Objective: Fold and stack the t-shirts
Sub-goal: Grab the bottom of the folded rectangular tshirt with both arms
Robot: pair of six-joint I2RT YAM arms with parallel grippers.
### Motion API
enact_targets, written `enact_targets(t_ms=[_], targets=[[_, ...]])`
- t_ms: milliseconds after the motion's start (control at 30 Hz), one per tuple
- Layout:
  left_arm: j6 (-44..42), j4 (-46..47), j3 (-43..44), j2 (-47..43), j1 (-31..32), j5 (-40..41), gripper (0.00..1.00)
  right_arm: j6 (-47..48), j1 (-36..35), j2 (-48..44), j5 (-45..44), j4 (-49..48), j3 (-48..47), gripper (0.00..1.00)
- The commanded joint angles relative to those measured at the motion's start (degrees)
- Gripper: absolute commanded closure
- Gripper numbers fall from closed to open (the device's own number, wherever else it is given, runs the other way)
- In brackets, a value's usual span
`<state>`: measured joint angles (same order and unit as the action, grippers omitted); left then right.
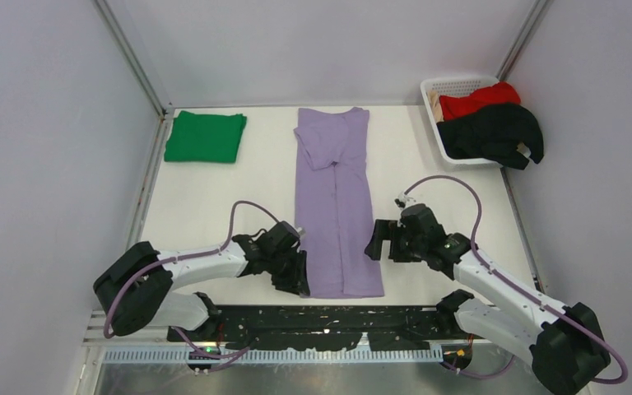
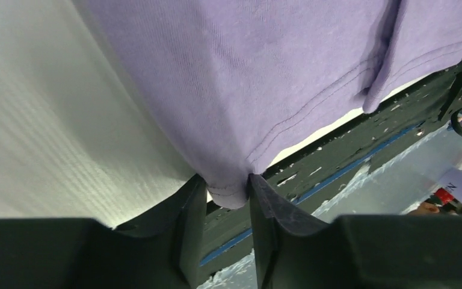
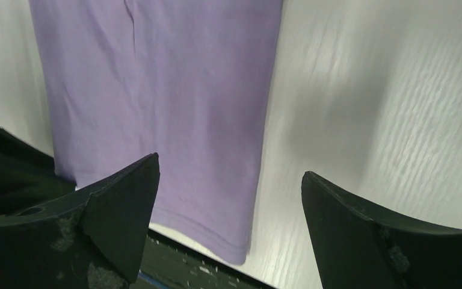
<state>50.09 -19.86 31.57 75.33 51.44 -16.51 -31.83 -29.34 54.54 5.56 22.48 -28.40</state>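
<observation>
- Top view: a long lavender-purple fabric t-shirt (image 1: 335, 206), folded narrow, lies at the middle of the white bench (image 1: 214, 197). Pale walls enclose the bench, and a folded green t-shirt (image 1: 206, 137) lies far left.
- Left wrist view: the left gripper (image 2: 227, 183) is nearly closed, pinching the near hem corner. The bite is thin, so the corner may slip out on lifting.
- Right wrist view: the right gripper (image 3: 230, 165) is spread wide, holding nothing, near the shirt's right edge. One-sided lifting would skew the fold.
</observation>
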Motion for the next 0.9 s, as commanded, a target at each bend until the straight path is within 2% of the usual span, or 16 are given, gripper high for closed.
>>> enact_targets(t_ms=[0, 67, 167, 367, 567, 700, 733, 800, 867], targets=[[1.22, 2.35, -2.16, 4.11, 0.68, 1.7, 0.69, -0.43, -6.01, -4.56, 2.19, 8.25, 2.13, 0.07], [1.4, 2.37, -2.0, 4.87, 0.68, 1.67, 0.77, -0.91, -9.12, -5.48, 2.16, 9.77, 2.95, 0.11], [1.76, 0.6, -1.74, 3.93, 0.68, 2.87, 1.0, -1.84, -13.4, -5.19, 2.67, 11.48, 3.53, 0.2], [1.92, -2.66, -2.24, 0.08, 0.68, 4.36, 1.0, -3.84, -17.33, -2.99, 4.13, 11.52, 4.65, 0.35], [4.74, 0.31, -4.94, 0.46, 1.12, 2.27, 1.0, -7.04, -18.57, 1.46, 2.04, 8.8, 6.07, 0.45], [4.73, 0.24, -4.69, 0.25, 1.17, 2.43, 1.0, -8.32, -20.29, 3.5, 4.8, 6.18, 6.56, 0.65], [4.75, -0.15, -4.45, 0.32, 1.11, 2.49, 1.0, -8.37, -20.43, 3.89, 4.37, 6.37, 6.36, 0.75], [4.35, -1.56, -3.4, 0.38, 1.2, 2.23, 1.0, -8.57, -20.62, 4.29, 3.31, 6.49, 5.75, 0.86], [3.77, -1.88, -2.71, -0.52, 1.18, 2.04, 1.0, -8.44, -20.64, 4.82, 2.29, 6.33, 4.79, 0.88]])
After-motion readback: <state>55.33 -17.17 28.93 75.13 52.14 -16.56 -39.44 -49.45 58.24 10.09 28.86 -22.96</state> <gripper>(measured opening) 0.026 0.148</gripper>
